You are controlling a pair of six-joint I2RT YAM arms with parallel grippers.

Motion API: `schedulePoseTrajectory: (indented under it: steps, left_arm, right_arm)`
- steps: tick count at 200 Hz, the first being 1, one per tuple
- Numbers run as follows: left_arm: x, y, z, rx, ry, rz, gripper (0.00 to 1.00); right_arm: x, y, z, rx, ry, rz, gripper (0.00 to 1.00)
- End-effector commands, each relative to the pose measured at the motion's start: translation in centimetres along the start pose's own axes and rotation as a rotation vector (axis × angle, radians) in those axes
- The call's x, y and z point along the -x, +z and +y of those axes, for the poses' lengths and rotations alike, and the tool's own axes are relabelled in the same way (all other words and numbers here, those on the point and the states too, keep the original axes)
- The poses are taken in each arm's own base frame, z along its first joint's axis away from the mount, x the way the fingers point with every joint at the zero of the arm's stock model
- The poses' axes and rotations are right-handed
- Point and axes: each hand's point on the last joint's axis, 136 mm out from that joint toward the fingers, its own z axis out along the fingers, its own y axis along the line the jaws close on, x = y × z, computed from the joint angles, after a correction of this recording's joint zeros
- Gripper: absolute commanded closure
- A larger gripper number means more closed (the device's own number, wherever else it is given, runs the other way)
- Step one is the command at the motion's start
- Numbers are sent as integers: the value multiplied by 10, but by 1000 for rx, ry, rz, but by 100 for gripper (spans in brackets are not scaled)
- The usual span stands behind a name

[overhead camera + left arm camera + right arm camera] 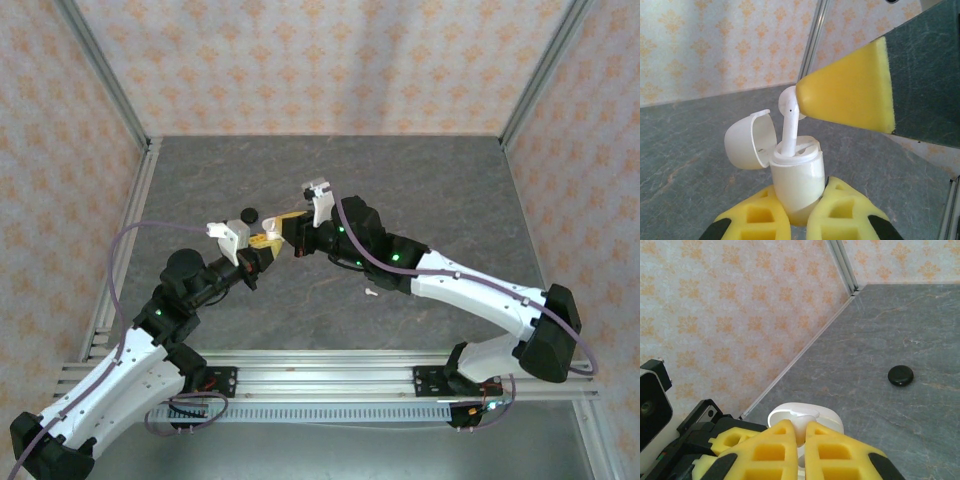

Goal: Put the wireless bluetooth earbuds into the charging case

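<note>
My left gripper (pixel 801 194) is shut on the lower body of the white charging case (pixel 796 172), held upright above the table. The case lid (pixel 749 140) hangs open to the left. One white earbud (pixel 789 120) stands with its stem in a case slot. My right gripper (pixel 799 429) is shut on that earbud's head (pixel 804 426), right over the open case (pixel 807 414). In the top view the left gripper (pixel 262 243) and right gripper (pixel 291 232) meet tip to tip at mid-table. A second small white earbud (pixel 370 292) lies on the table by the right forearm.
A black round disc (pixel 247 214) (pixel 900 375) rests on the grey table just behind the left gripper. Patterned walls and aluminium posts (pixel 110 90) enclose the table (pixel 430 190) on three sides.
</note>
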Motion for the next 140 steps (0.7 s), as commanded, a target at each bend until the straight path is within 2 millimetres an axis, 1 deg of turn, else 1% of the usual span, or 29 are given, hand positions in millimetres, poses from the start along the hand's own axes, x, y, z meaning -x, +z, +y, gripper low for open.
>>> schedulePoseTrajectory:
  steps: [1,35,140]
  left_arm:
    - [25,-6,-10,-23,47,-75,100]
    - [24,-7,-10,-22,51,-71,100]
    - [18,-5,-10,-24,59,-53,100]
  right_arm:
    - [6,-11,2,-29,-49,8,90]
    - [7,-12,3,-29,-54,10,90]
    - [22,-16,10,-23,-69,-9,89]
